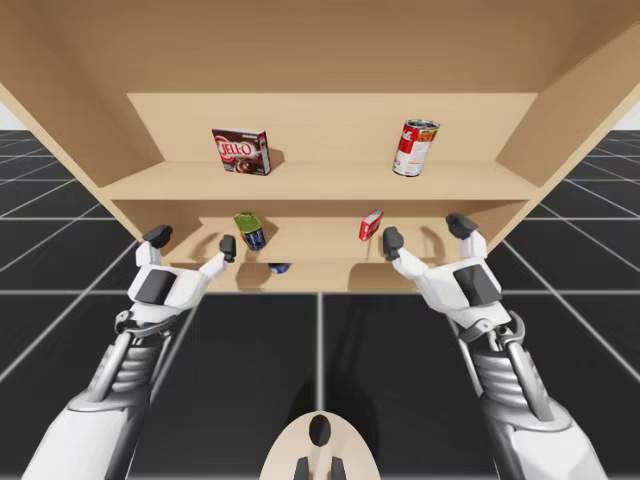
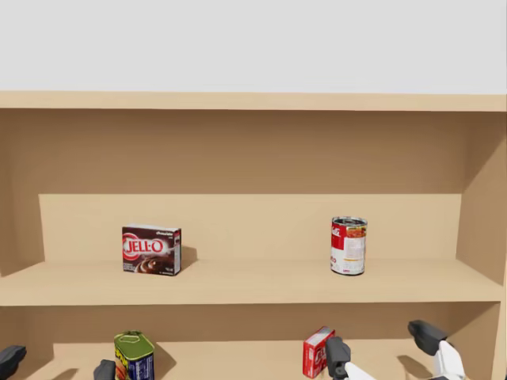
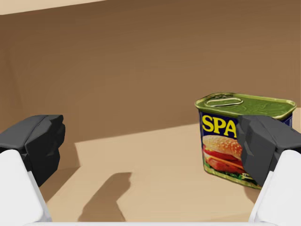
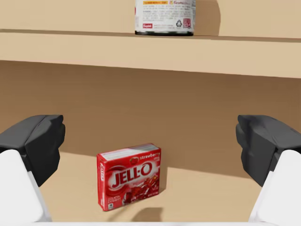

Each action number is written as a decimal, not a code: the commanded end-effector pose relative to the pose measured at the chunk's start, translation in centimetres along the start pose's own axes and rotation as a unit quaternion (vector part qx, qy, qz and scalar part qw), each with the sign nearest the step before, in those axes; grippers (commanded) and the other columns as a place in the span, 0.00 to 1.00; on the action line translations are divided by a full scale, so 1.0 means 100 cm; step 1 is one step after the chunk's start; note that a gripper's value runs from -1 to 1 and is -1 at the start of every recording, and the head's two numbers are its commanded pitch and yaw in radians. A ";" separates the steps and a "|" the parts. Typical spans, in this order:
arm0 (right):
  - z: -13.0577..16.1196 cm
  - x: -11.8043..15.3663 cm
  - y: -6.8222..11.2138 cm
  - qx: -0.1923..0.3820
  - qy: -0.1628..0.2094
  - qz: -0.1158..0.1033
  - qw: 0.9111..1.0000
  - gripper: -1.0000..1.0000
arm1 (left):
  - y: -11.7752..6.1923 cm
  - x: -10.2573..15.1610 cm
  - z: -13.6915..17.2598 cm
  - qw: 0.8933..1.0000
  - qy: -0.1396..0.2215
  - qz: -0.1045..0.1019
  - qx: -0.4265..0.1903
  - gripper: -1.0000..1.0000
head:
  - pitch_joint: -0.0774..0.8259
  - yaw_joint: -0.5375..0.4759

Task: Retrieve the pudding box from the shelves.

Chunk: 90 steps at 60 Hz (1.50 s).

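The pudding box is a dark brown box point(image 1: 241, 151) point(image 2: 151, 249) standing upright on the upper shelf, left of centre. My left gripper point(image 1: 192, 240) point(image 2: 57, 364) point(image 3: 150, 141) is open at the lower shelf, below and slightly left of the box, with nothing between its fingers. My right gripper point(image 1: 426, 232) point(image 2: 380, 344) point(image 4: 150, 141) is also open at the lower shelf on the right side, holding nothing. Both grippers sit one shelf level under the brown box.
A green rectangular tin point(image 3: 225, 136) point(image 1: 249, 229) point(image 2: 134, 356) stands just beside my left gripper's right finger. A small red box point(image 4: 129, 176) point(image 1: 370, 224) point(image 2: 317, 352) stands ahead of my right gripper. A red-and-white can point(image 1: 415, 147) point(image 2: 348, 246) point(image 4: 164, 16) is on the upper shelf's right.
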 end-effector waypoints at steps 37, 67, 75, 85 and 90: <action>0.001 -0.001 0.003 -0.003 0.001 0.003 1.000 0.00 | 0.000 0.000 0.001 1.000 -0.003 0.002 0.000 0.00 | 0.23 0.70; 0.003 0.001 0.000 -0.011 0.005 0.003 1.000 0.00 | -0.024 0.125 0.035 0.995 0.072 0.033 -0.060 0.00 | 0.25 0.72; 0.003 0.000 -0.001 -0.011 0.006 0.004 1.000 0.00 | -0.029 0.149 0.031 0.993 0.069 0.036 -0.085 0.00 | 0.26 0.73; 0.003 0.000 -0.002 -0.013 0.007 0.003 1.000 0.00 | -0.032 0.167 0.013 0.991 0.064 0.057 -0.102 0.00 | 0.26 0.74; 0.003 0.000 -0.003 -0.014 0.008 0.002 1.000 0.00 | -0.035 0.174 -0.003 0.990 0.065 0.065 -0.105 0.00 | 0.26 0.74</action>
